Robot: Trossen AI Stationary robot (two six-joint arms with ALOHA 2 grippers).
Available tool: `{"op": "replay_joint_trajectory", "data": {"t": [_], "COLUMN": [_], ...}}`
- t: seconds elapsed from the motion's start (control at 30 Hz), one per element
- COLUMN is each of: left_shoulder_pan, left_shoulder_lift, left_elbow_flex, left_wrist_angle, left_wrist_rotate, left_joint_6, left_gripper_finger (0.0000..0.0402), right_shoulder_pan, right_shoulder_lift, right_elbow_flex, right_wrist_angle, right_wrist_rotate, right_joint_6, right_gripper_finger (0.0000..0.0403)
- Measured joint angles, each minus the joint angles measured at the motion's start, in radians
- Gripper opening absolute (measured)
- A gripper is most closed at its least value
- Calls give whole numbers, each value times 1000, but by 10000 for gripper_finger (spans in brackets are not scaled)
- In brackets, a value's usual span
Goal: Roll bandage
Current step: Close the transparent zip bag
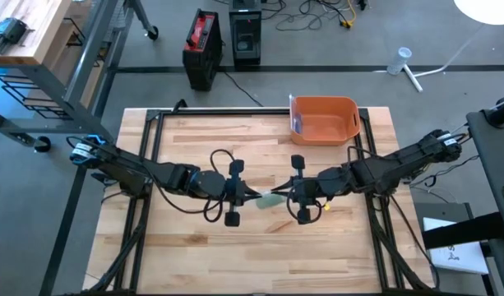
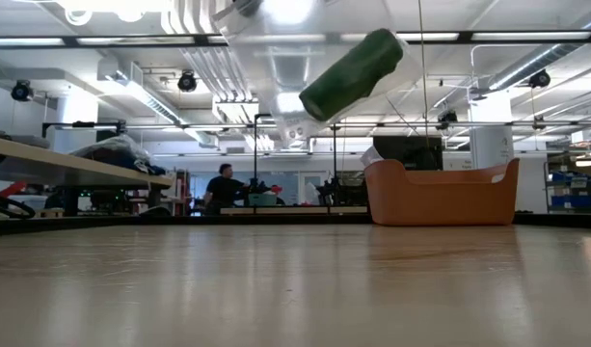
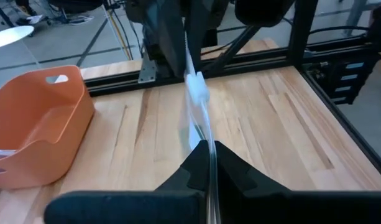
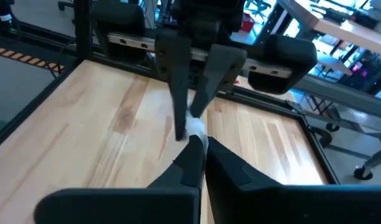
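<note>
A pale green bandage hangs in the air over the middle of the table, between my two grippers. In the low view it shows as a tilted green roll, high above the tabletop. My left gripper comes from the table's left and is shut on it. My right gripper comes from the right and is shut on its other end. In the left wrist view the bandage is a thin whitish strip, seen edge-on, running from my fingers to the other gripper. My left gripper pinches one end of the bandage strip between its two fingers, coming nearly level from the table's left. The strip stands on edge and runs straight away to the right gripper, clear of the table. My right gripper pinches the bandage's whitish other end at its fingertips, coming from the table's right and slanting slightly down. The bandage is lifted clear of the table. My left gripper's fingers meet it right behind.
An orange basket stands at the table's far edge, right of centre, with something pale inside. Black frame rails run along the table's sides and back. A person shows far off in the room behind.
</note>
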Motion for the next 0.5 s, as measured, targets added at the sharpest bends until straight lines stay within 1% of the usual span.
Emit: {"op": "replay_joint_trajectory", "data": {"t": [0.13,0.23,0.33,0.5], "left_shoulder_pan": [0,0,2,4], "left_shoulder_lift": [1,1,1,2], "left_elbow_flex": [0,0,0,0], "left_wrist_angle": [1,12,39,95], "left_wrist_rotate": [-12,-30,-32,-34], "left_joint_6": [-6,-13,-12,-15], "left_gripper_finger": [2,16,44,110], "right_shoulder_pan": [0,0,0,-2], "right_shoulder_lift": [0,4,14,41], "right_elbow_flex": [0,0,0,0], "right_wrist_angle": [7,9,8,7], "right_wrist_rotate": [0,0,0,5], "right_joint_6": [-2,5,4,-8], "right_gripper_finger": [3,2,2,1]}}
